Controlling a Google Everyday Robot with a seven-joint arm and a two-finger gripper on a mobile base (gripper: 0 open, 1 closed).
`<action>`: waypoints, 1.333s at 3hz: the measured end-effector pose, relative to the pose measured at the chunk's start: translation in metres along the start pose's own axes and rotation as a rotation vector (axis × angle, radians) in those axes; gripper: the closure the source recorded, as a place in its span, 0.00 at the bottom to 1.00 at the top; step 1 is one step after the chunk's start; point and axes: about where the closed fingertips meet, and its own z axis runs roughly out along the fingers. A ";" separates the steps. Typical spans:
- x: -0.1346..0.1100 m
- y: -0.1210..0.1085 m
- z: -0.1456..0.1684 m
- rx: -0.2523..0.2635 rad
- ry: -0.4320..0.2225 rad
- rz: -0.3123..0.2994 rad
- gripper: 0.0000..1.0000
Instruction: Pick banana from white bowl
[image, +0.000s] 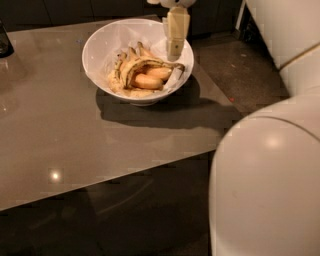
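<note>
The white bowl (102, 42) stands on the grey table at the upper middle of the camera view. In it lies the banana (139, 66), long, curved and pale yellow with dark streaks, its dark tip pointing right toward the rim. A shorter orange-yellow banana (147, 80) lies under it among several pale ones. My gripper (175, 48) hangs from above over the right side of the bowl, just above the banana's tip, pointing down.
The grey table (60, 135) has its front edge running across the middle of the view and its right edge near the bowl. A dark object (5, 42) stands at the table's far left. My white arm (267, 180) fills the right foreground.
</note>
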 end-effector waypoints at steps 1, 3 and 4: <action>-0.013 -0.017 0.005 0.011 -0.031 -0.039 0.00; -0.012 -0.027 0.023 0.040 -0.096 0.008 0.00; -0.008 -0.026 0.036 0.013 -0.103 0.040 0.00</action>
